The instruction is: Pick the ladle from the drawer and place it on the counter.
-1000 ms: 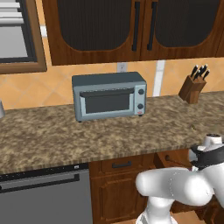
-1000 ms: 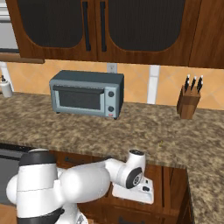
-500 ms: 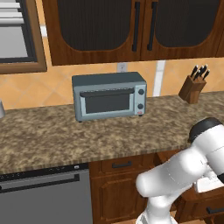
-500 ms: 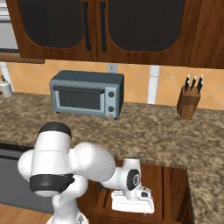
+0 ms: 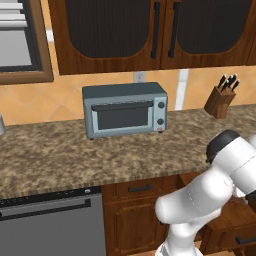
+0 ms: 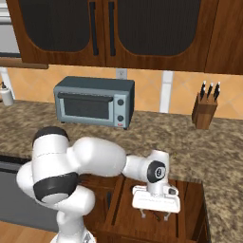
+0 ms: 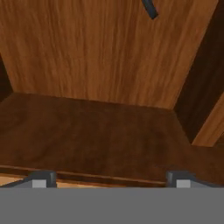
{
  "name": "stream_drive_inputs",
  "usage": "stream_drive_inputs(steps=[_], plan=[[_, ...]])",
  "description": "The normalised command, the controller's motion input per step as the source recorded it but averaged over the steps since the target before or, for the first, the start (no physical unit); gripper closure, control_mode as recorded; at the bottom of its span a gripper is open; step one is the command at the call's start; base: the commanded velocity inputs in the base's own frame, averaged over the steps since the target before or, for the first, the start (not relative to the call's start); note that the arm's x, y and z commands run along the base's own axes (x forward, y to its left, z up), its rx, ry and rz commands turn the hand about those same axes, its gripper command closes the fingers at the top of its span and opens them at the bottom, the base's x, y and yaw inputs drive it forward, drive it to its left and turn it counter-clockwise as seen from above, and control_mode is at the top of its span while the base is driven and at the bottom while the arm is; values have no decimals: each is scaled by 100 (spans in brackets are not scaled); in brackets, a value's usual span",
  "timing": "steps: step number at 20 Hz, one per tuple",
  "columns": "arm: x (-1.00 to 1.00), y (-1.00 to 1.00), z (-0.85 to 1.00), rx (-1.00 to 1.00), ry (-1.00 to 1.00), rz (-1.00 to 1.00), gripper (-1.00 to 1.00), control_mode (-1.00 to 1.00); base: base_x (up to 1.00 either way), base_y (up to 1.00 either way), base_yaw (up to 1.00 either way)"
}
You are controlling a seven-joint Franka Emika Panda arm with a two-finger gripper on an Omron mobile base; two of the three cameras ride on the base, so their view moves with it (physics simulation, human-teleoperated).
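So the drawer [image 6: 190, 199] is pulled out under the worktop [image 6: 223, 156], which makes sense since the ladle [image 7: 149, 8] lives inside it and the robot has to reach down from above to get it. In the hand view only a short dark bit of the ladle peeks in at the top edge, lying on the wooden drawer floor, well ahead of the fingertips [image 7: 42, 178]. The bowl end isn't visible there, so it's hard to say which way the ladle lies.

The hand [image 6: 154, 216] hangs over the open drawer in the right base view, pointing straight down, with the fingers spread wide and nothing between them. Looks like it's set up wide on purpose so it can drop over the thin handle.

Pose-wise, the arm folds forward and low: the big white shoulder sits at the lower left of the right base view, the forearm stretches right across the cabinet front, and the wrist bends down into the drawer. From the left base view the elbow bulges up in front of the worktop edge.

The toaster oven [image 5: 125, 109] and knife block [image 5: 219, 100] stand at the back of the worktop, out of the way, leaving bare stone in front for the drop-off later.
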Motion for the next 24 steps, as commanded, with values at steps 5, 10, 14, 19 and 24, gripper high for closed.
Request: stream_drive_inputs(steps=[5, 10, 14, 19, 24], plan=[[17, 22, 5, 12, -33, 19, -100, -100, 0, 0, 0], [68, 1, -2, 2, -6, 9, -100, -100, 0, 0, 0], [51, -22, -26, 10, -4, 10, -100, -100, 0, 0, 0], [15, -33, -19, 29, -18, 2, -100, -100, 0, 0, 0], [63, -13, 0, 12, 1, 2, -100, -100, 0, 0, 0]])
